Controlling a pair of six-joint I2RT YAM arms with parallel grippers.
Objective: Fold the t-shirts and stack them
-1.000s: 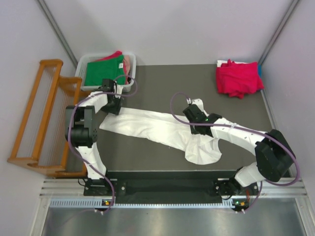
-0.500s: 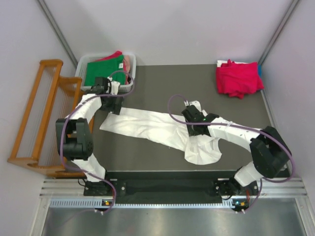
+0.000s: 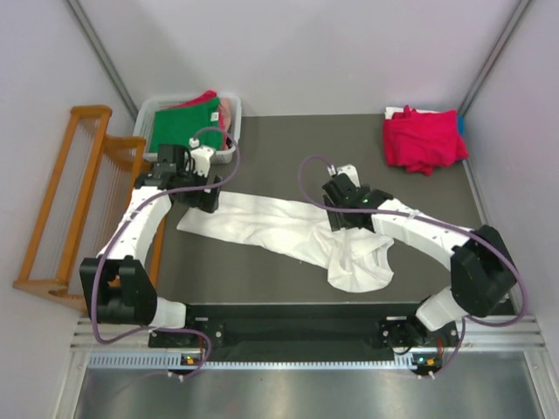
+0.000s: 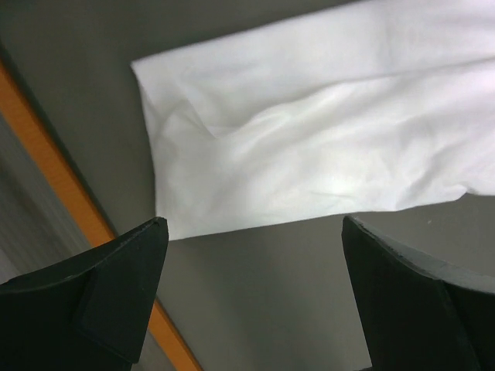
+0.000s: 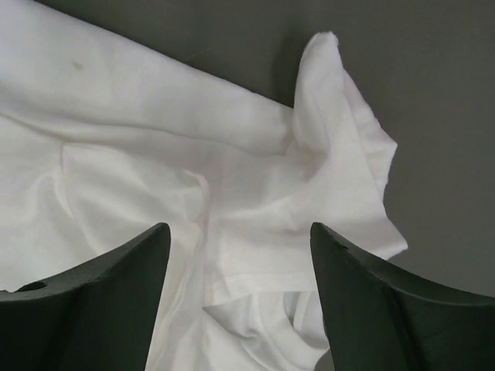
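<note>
Flattening out the white t-shirt (image 3: 262, 223) looks like the step being worked on. It's being left as a long rumpled strip across the middle of the top view, bunched up at its lower right end and not yet folded.

The left pincers are being held wide apart and the right ones partly open, with nothing gripped. The left gripper (image 4: 254, 232) is being hovered over the smooth left end, and the right gripper (image 5: 238, 232) over the twisted, wrinkly part.

Next, that bunched end probably needs grabbing and pulling out flat.

Red t-shirts (image 3: 422, 138) are being kept upper right, and a green t-shirt (image 3: 185, 125) in the basket (image 3: 166, 99) upper left.
</note>
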